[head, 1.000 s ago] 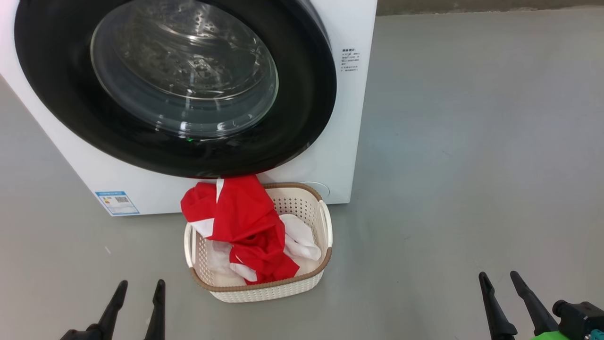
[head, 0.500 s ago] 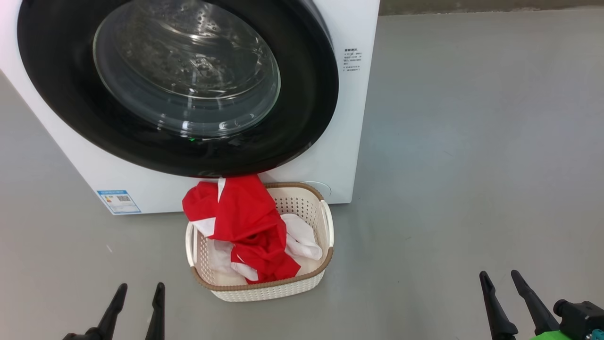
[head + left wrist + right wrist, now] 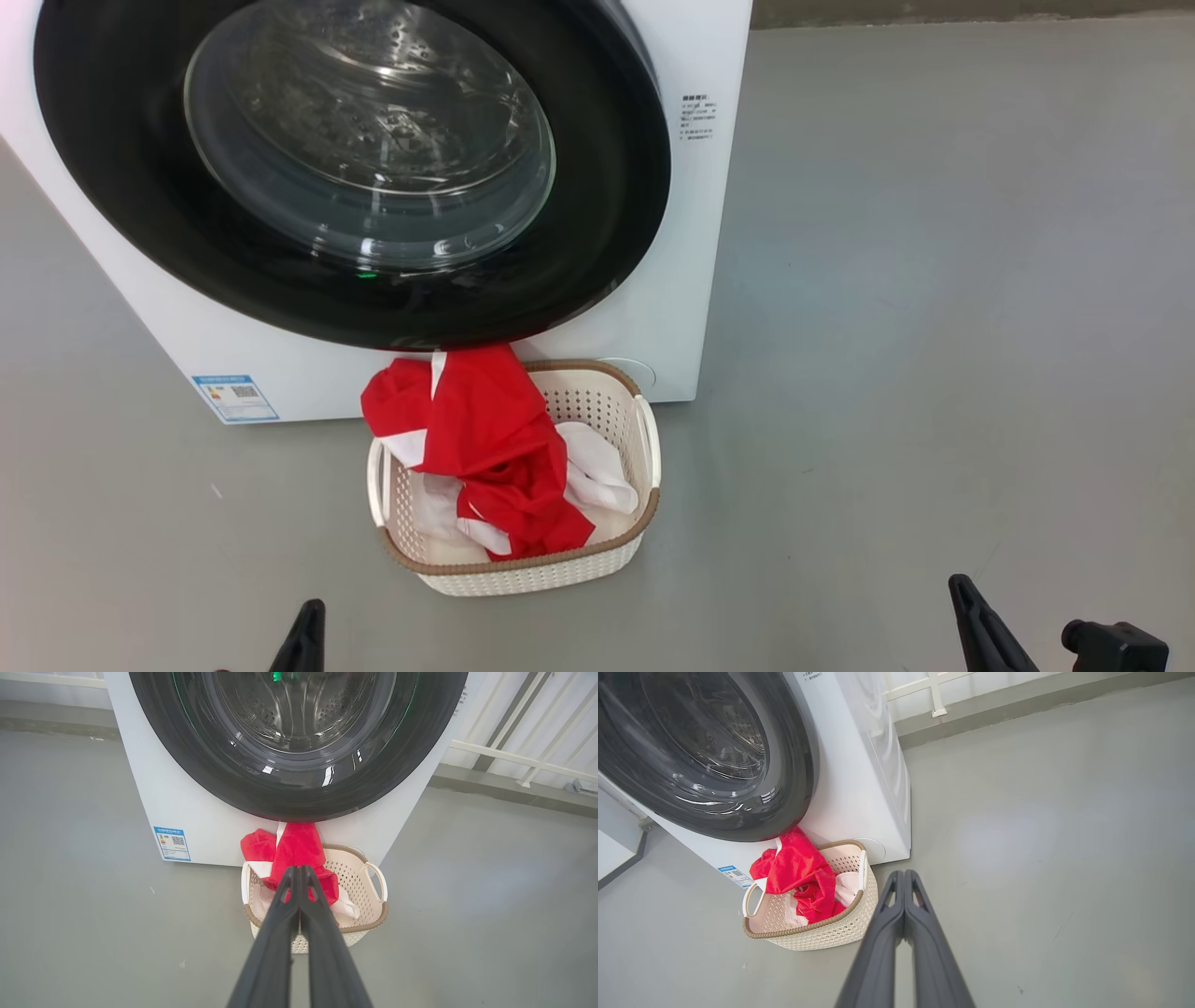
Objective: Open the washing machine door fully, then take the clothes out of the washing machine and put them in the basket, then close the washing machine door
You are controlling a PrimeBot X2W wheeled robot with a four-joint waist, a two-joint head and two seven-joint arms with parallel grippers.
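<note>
Red-and-white clothes [image 3: 485, 429] heaped in cream basket [image 3: 532, 577]; left end effector [image 3: 299, 870], right end effector [image 3: 904, 873] pressed together.

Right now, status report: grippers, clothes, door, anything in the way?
Left gripper and right gripper shut, empty. Clothes in the basket, red piece draped over far rim. Washing machine door looks closed. Nothing seen blocking.

Smooth grey floor [image 3: 934, 327], white railing [image 3: 528, 742]
</note>
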